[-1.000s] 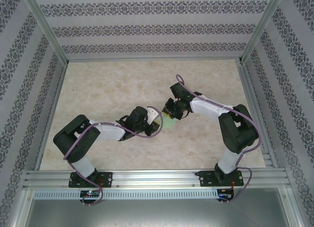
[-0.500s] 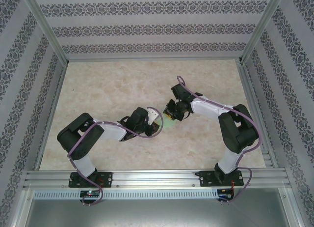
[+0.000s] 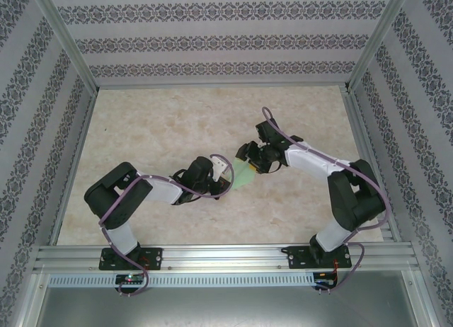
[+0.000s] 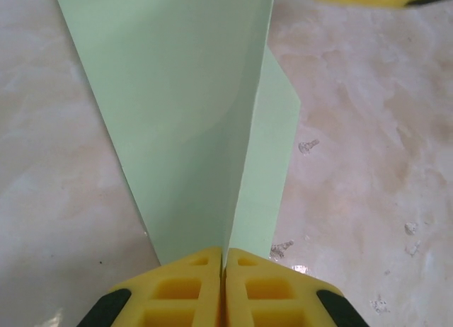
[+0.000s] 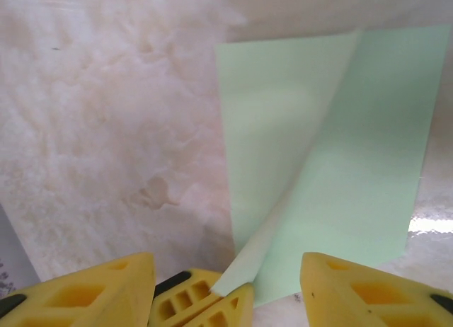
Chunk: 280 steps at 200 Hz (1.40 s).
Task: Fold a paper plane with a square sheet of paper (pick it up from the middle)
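The square sheet of paper is pale green with a raised centre crease, lying near the middle of the table. My left gripper (image 4: 224, 253) is shut on one end of the paper, pinching its centre fold. In the top view the left gripper (image 3: 226, 177) sits just left of the paper. My right gripper (image 5: 226, 265) stands open, its yellow fingers (image 5: 368, 288) spread either side of the left gripper's tips (image 5: 205, 306) and the paper. From above, the right gripper (image 3: 250, 157) hovers at the paper's far edge.
The marbled table (image 3: 163, 122) stretches wide around both arms. Patterned walls and aluminium frame rails (image 3: 212, 83) close it in at the back and sides. A metal rail (image 3: 226, 253) carries the arm bases at the near edge.
My right gripper has opened and let go of the paper, and its arm has shifted slightly right. The left gripper stays shut on the fold and has hardly moved.
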Motion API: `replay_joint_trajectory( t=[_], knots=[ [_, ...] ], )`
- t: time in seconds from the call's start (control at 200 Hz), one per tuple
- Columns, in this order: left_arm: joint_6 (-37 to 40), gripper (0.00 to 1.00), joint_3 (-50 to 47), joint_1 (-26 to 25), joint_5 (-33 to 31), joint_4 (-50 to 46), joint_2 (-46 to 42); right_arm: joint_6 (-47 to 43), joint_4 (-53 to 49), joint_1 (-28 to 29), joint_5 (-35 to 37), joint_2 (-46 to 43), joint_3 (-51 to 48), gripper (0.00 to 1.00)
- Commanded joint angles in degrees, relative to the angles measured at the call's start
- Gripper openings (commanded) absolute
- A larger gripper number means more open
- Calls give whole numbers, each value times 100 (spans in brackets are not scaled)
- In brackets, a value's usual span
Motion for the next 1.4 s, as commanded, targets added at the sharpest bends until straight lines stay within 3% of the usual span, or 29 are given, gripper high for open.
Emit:
replay_joint_trajectory(
  t=[0.0, 0.26, 0.535, 1.144, 1.394],
  knots=[
    [-448, 9, 36, -40, 249, 154, 100, -564, 215, -39, -12, -347, -206, 58],
    [-1091, 7, 61, 98, 479, 180, 109, -977, 392, -26, 58, -527, -707, 55],
    [-1650, 6, -67, 202, 526, 398, 152, -1238, 368, 156, -13, 43, -454, 48],
    [-1921, 7, -38, 303, 659, 437, 364, -1432, 355, 329, -128, 887, 59, 39],
    [-2010, 9, 16, 312, 639, 308, 417, -1449, 231, 345, 20, 1051, 118, 44]
  ],
)
